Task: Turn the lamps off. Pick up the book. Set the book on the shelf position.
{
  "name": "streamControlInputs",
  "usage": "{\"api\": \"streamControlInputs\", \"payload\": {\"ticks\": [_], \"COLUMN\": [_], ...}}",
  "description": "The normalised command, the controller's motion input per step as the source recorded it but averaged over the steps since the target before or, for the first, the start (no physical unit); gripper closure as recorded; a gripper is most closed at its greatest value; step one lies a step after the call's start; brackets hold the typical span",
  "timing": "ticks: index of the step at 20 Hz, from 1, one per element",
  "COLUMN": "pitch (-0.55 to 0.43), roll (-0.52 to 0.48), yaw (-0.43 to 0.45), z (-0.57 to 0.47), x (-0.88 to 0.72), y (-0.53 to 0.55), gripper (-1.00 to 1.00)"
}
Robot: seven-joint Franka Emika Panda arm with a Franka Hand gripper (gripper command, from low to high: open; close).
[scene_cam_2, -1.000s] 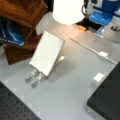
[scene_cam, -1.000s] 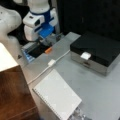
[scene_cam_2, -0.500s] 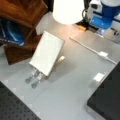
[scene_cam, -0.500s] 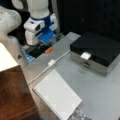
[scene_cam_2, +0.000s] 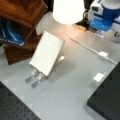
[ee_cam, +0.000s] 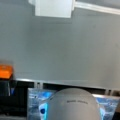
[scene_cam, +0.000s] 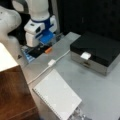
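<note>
a grey table point(scene_cam: 100, 90) holds the white book point(scene_cam: 58, 96), leaning tilted.

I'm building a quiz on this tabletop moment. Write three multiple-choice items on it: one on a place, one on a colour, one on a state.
1. Where is the book in a front view?
A. On the black-topped box
B. Propped on a metal rack on the grey table
C. In the gripper

2. What colour is the small switch near the arm's blue-and-white end?
A. Orange
B. Green
C. Purple

3. What state is the lamp in?
A. Tipped over
B. Dark
C. Lit

Answers:
1 B: the white book leans tilted on the metal rack, away from the black-topped box and the arm.
2 A: it shows orange in both front views and at the wrist view's left.
3 C: the shade glows bright and casts a warm patch on the table.

The gripper itself is in view.
</note>
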Motion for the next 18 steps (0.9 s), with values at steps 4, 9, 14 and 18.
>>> {"api": "streamControlInputs", "payload": {"ticks": [4, 9, 14, 18], "pitch": [-0.145, -0.145, -0.141, -0.149], "roll": [-0.008, -0.026, -0.034, 0.003], "yaw": [-0.057, -0.052, -0.079, -0.095], "z": [-0.18, -0.15, -0.14, -0.12], "x": [-0.18, -0.16, -0.16, -0.15], "y": [0.2, 0.21, 0.23, 0.22], "gripper": [-1.0, -1.0, 1.0, 1.0]}}
